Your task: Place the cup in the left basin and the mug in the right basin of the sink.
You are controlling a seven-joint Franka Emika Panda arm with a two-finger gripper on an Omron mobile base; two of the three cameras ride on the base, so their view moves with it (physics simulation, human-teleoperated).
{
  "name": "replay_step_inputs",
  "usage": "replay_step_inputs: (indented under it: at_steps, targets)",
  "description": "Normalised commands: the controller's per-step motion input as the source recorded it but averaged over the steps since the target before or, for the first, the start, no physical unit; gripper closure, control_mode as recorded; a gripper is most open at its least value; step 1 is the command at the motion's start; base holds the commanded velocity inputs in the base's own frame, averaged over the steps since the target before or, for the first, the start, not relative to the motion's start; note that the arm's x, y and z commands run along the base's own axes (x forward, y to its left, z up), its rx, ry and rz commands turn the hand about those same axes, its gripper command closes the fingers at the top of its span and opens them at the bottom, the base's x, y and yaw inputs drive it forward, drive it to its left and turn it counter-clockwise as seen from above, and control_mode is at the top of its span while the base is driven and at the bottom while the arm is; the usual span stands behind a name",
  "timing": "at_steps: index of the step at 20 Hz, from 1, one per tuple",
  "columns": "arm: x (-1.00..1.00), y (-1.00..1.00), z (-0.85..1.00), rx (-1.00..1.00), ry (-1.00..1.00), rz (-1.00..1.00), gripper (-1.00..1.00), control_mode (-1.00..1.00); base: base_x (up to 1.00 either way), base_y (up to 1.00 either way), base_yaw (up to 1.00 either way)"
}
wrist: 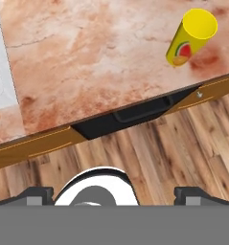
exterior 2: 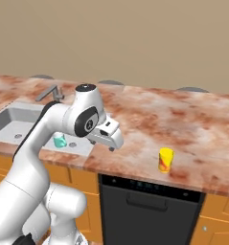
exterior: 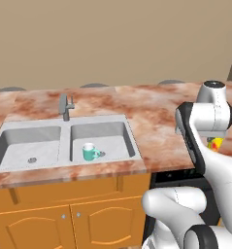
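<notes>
So the end effector (exterior 2: 111,143) is seen hanging over the floor just in front of the marble counter (exterior 2: 149,119), fingers spread wide apart with nothing held between them. In the hand view the two dark fingertips (wrist: 34,195) are parked far from each other at the bottom, which backs that up. The cup (exterior 2: 166,160) is found standing upright on the counter off to the end effector's right, near the front edge and clearly apart from it; a little fruit-slice graphic can be made out on its side. It sits above the dark dishwasher (exterior 2: 149,206) panel. The mug (exterior: 90,152) is over on the end effector's left, already set upright in the right basin (exterior: 115,133) of the sink (exterior: 64,141), next to the drain. The left basin (exterior: 20,146) lies further left again, with the faucet (exterior: 65,106) planted behind the divider.
</notes>
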Motion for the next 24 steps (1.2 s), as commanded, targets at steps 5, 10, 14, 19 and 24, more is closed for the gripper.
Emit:
replay_step_inputs:
  at_steps: [5,10,14,19,24]
  targets:
    - [0.00,0.00,0.00,0.00,0.00,0.00,-1.00,1.00,0.00,-0.20,0.14]
    - [0.00,0.00,0.00,0.00,0.00,0.00,-1.00,1.00,0.08,0.02,0.05]
    - [0.00,0.00,0.00,0.00,0.00,0.00,-1.00,1.00,0.23,0.00,0.01]
    - [0.00,0.00,0.00,0.00,0.00,0.00,-1.00,1.00,0.20,-0.04,0.02]
    - [0.00,0.00,0.00,0.00,0.00,0.00,-1.00,1.00,0.02,0.07,0.06]
